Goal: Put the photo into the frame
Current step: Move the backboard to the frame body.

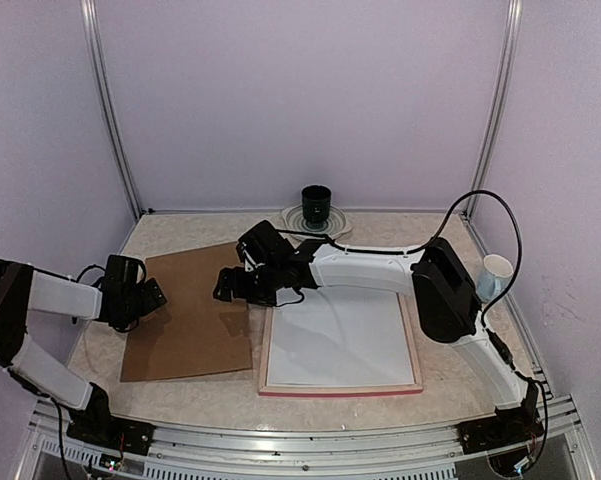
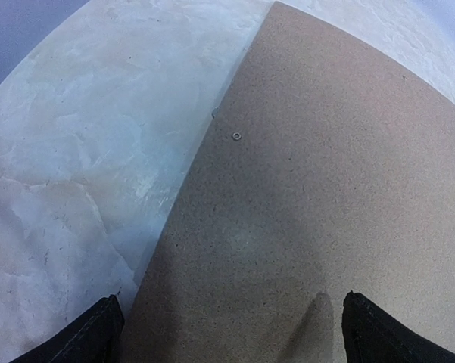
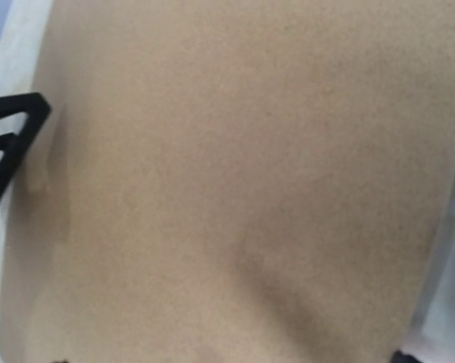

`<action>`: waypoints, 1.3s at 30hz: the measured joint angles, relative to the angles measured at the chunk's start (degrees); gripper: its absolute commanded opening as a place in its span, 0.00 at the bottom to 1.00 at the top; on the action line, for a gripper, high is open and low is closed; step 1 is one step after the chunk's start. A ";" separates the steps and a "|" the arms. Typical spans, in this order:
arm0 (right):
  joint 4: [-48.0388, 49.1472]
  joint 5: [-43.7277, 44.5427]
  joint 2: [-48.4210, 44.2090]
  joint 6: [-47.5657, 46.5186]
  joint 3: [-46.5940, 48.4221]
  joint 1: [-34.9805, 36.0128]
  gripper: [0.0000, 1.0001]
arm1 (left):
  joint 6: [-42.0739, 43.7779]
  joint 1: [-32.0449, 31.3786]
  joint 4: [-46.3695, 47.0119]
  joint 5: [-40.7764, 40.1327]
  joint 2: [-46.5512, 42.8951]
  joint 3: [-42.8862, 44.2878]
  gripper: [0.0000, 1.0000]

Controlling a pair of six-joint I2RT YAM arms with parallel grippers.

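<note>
Between lilac walls (image 1: 310, 100), frame (image 1: 340, 390) on tabletop (image 1: 180, 400)

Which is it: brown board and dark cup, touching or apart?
Apart. The top view shows bare table between the brown board and the dark cup.

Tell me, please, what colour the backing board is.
The backing board is plain brown, clearest in the left wrist view.
</note>
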 measured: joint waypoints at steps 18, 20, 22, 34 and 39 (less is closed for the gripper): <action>4.61 2.38 -12.92 0.46 -19.26 1.20 0.91 | -0.04 -6.38 1.01 2.05 0.07 0.00 0.99; 4.70 3.08 -13.86 0.61 -21.38 1.22 0.91 | -0.04 -7.93 1.18 1.95 0.28 0.02 0.99; 4.63 3.69 -14.58 0.81 -23.23 1.22 0.91 | -0.04 -9.60 1.68 1.68 0.87 0.26 0.99; 7.52 5.03 -19.28 2.23 -32.02 1.20 0.92 | -0.46 -13.92 2.99 0.76 3.41 1.97 0.99; 9.57 4.44 -21.40 3.30 -35.47 0.70 0.92 | -1.03 -14.43 3.58 1.90 3.54 2.12 0.99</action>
